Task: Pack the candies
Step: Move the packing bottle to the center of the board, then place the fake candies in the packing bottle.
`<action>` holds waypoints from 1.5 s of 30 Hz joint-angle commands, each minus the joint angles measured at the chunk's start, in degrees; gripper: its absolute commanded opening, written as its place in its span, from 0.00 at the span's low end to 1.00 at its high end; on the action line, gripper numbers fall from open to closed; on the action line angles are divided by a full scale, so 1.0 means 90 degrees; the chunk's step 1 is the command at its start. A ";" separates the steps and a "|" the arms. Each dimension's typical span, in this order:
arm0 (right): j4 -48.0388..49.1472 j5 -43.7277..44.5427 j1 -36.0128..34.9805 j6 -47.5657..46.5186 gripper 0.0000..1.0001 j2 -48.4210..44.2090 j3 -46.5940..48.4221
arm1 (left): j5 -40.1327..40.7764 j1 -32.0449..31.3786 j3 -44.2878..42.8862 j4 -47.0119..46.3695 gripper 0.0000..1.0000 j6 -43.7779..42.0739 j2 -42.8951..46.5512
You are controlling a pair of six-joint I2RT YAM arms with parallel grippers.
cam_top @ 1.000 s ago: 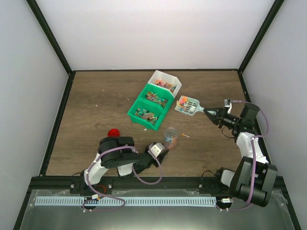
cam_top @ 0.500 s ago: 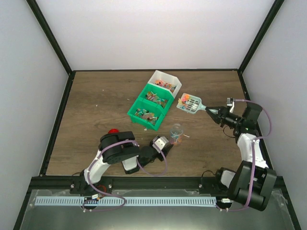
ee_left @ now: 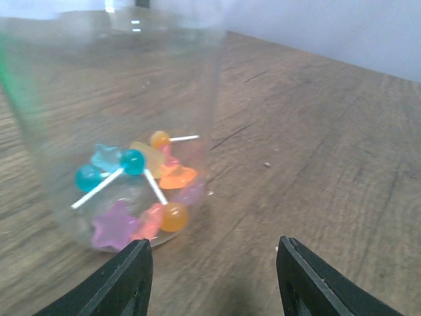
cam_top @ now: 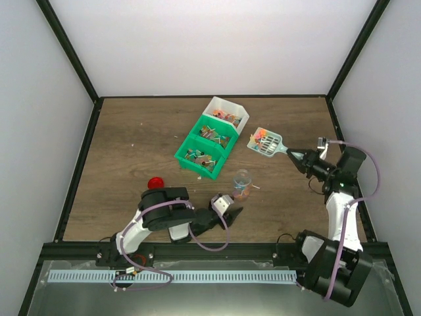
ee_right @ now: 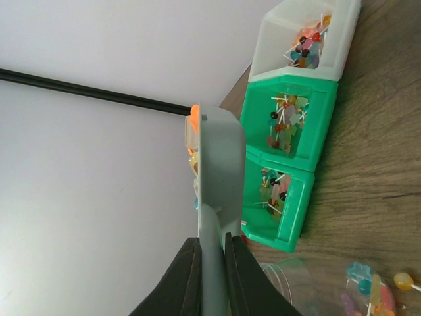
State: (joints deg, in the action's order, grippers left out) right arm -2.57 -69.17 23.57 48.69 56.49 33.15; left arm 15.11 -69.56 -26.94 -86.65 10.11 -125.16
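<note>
The candies (ee_left: 141, 191) were small translucent sweets in mixed colours, several on white sticks. One batch lay at the bottom of the upright clear jar (cam_top: 241, 179). Another sat in the raised scoop (cam_top: 270, 146), and more filled three bins (ee_right: 322, 141). One apparently lay loose on the worktop (cam_top: 131, 145).

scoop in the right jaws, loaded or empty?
Loaded. The top view shows orange, pink and yellow candies heaped in the scoop head; in the right wrist view a few poke past its edge.

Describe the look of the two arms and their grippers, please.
The left arm and right arm have rounded black joint housings, white links and looping lilac cables. The left gripper and right gripper each have two plain black fingers.
</note>
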 commanded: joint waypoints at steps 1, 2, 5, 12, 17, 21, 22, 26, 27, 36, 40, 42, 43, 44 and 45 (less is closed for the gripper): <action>-0.0654 0.0147 0.0157 -0.0437 0.01 -0.0473 -0.0096 | 0.0015 -0.0174 -0.0101 0.0009 0.54 0.0348 -0.0321; -0.0723 0.0121 0.0184 -0.0474 0.01 -0.0580 -0.0150 | 0.0074 -0.0179 -0.0102 0.0017 0.54 0.0351 -0.0314; -0.0982 0.0050 0.0239 -0.0591 0.01 -0.0867 -0.0274 | 0.0296 -0.0179 -0.0144 0.0102 0.55 0.0358 -0.0286; -0.1579 0.0087 0.0262 -0.0809 0.01 -0.1562 -0.0400 | 0.0946 -0.0176 -0.0602 0.0902 0.58 0.0429 -0.0250; -0.1903 0.0068 0.0274 -0.0950 0.01 -0.1855 -0.0409 | 0.1185 -0.0135 -0.0776 0.1071 0.60 0.0431 -0.0283; -0.2103 0.0080 0.0271 -0.1073 0.01 -0.1948 -0.0486 | 0.1300 -0.0027 -0.0806 0.1141 0.60 0.0610 -0.0318; -0.2114 0.0085 0.0271 -0.1087 0.01 -0.1965 -0.0505 | 0.1291 0.0012 -0.0797 0.1134 0.60 0.0669 -0.0334; -0.2307 0.0273 0.0272 -0.1248 0.01 -0.2050 -0.0445 | 0.1282 0.0211 -0.0781 0.1199 0.60 0.0805 -0.0371; -0.2379 0.0366 0.0271 -0.1305 0.01 -0.2087 -0.0400 | 0.1250 0.0255 -0.0775 0.1201 0.60 0.0826 -0.0380; -0.2980 0.0905 0.0271 -0.1844 0.01 -0.2237 -0.0126 | 0.1098 0.0462 -0.0786 0.1218 0.60 0.0885 -0.0416; -0.3119 0.1079 0.0273 -0.2008 0.01 -0.2287 -0.0066 | 0.1057 0.0482 -0.0775 0.1202 0.60 0.0918 -0.0429; -0.3263 0.1275 0.0274 -0.2163 0.01 -0.2355 0.0061 | 0.1035 0.0483 -0.0776 0.1210 0.61 0.0918 -0.0419; -0.3387 0.1427 0.0274 -0.2282 0.01 -0.2396 0.0181 | 0.1017 0.0482 -0.0776 0.1217 0.61 0.0918 -0.0419; -0.3562 0.1544 0.0273 -0.2420 0.01 -0.2432 0.0316 | 0.0993 0.0489 -0.0790 0.1237 0.61 0.0918 -0.0417; -0.3659 0.1625 0.0272 -0.2510 0.01 -0.2484 0.0422 | 0.0969 0.0497 -0.0811 0.1277 0.61 0.0918 -0.0426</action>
State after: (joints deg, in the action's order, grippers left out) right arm -31.70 -58.37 25.39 30.81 36.14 30.65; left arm 25.23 -65.87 -34.50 -80.47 15.79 -126.34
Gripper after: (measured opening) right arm 0.089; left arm 0.606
